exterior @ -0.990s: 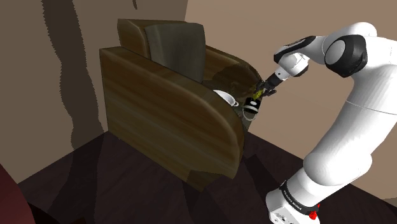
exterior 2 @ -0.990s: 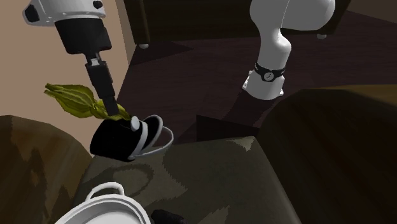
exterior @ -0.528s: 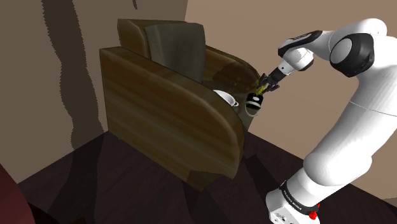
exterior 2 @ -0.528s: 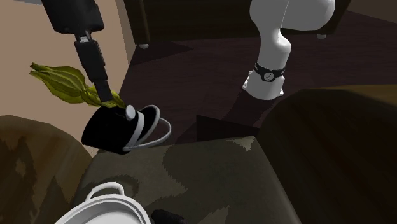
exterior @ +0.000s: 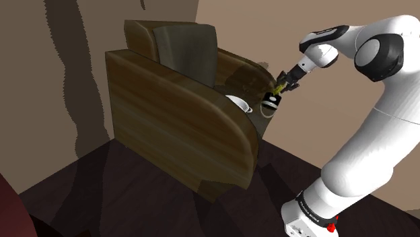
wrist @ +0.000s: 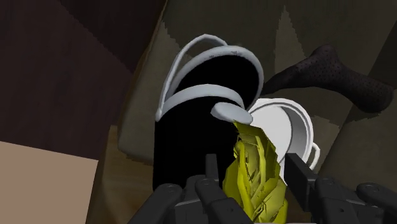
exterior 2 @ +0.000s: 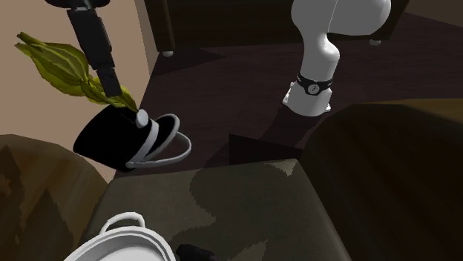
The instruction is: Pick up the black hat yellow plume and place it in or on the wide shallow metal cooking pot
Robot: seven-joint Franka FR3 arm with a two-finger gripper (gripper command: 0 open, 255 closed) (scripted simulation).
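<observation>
Black hat [exterior 2: 119, 141]: hangs tilted just under the hand [exterior 2: 111, 93], its dark crown ringed by pale grey bands, raised over the edge of the armchair's seat cushion [exterior 2: 237, 207].
Plume [exterior 2: 63, 67]: yellow-green, rising from the hat alongside the fingers and fanning out past them.
Hand: its two black fingers press on the plume's base from either side, and the hat hangs from that pinch.
Pot [wrist: 286, 127]: drawn white, on the seat beyond the hat. The hat covers part of its rim in the wrist view, and the second exterior view's bottom edge cuts it off.
Dark shape [wrist: 331, 73]: speckled black, lying on the seat past the pot — what it is cannot be told.
Armchair [exterior: 175, 128]: in the shoulder view its wooden side hides most of the seat and pot.
</observation>
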